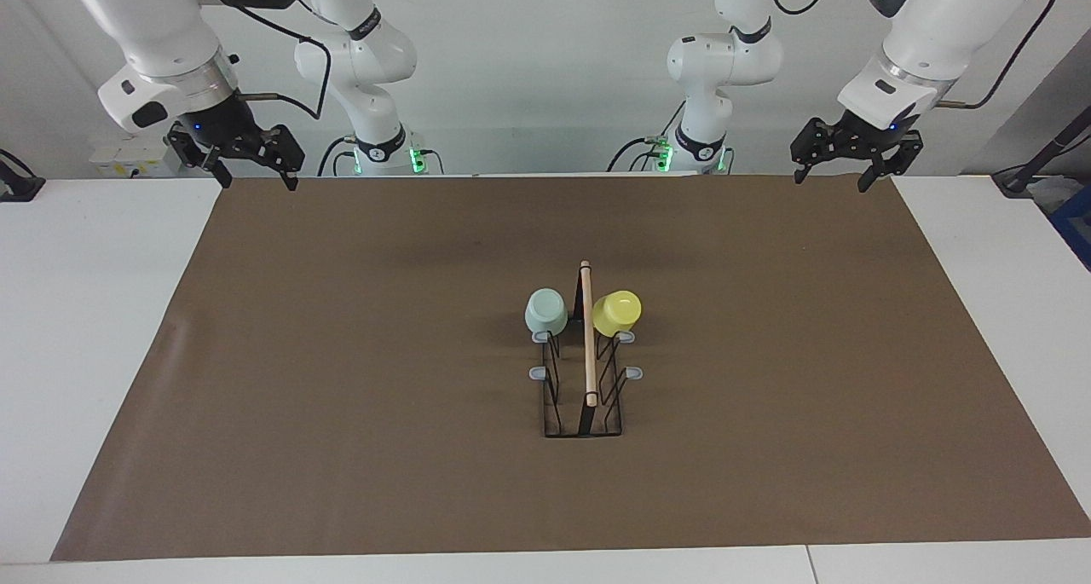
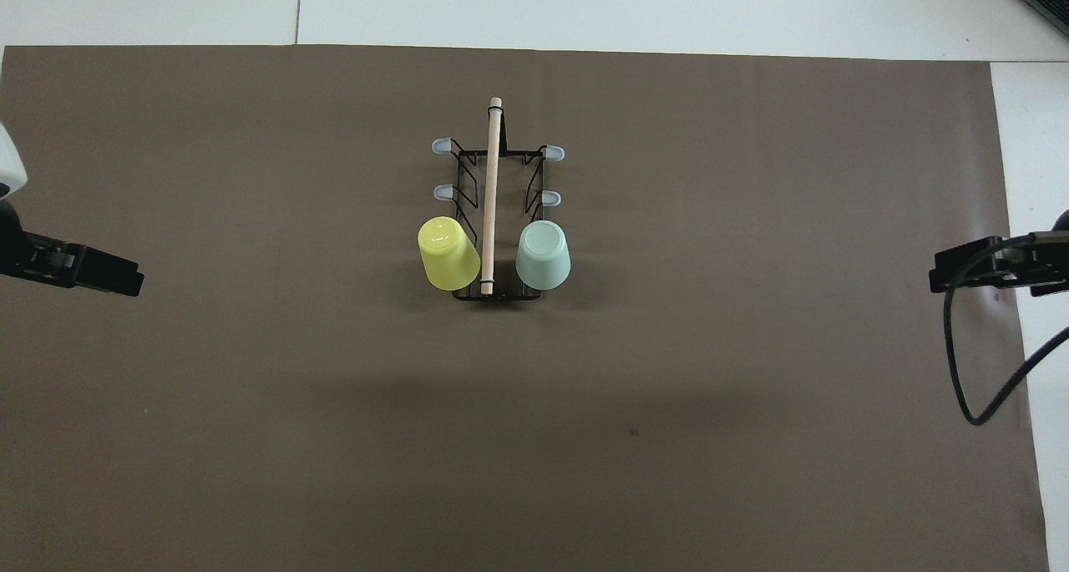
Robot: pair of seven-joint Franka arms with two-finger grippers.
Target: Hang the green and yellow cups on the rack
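The rack [image 1: 585, 379] [image 2: 494, 213] stands in the middle of the brown mat, a black wire frame with a wooden rod on top. The pale green cup [image 1: 545, 310] [image 2: 543, 255] hangs upside down on the prong nearest the robots on the right arm's side. The yellow cup [image 1: 616, 312] [image 2: 448, 252] hangs upside down on the prong nearest the robots on the left arm's side. The left gripper [image 1: 834, 173] [image 2: 75, 265] is open and empty, raised over the mat's edge near its base. The right gripper [image 1: 256, 173] [image 2: 994, 267] is open and empty, raised likewise at its own end.
The brown mat [image 1: 341, 379] [image 2: 250, 388] covers most of the white table [image 1: 85, 311]. The rack's other grey-tipped prongs [image 1: 632, 372] [image 2: 440, 192] hold nothing. A black cable [image 2: 985, 372] hangs from the right arm.
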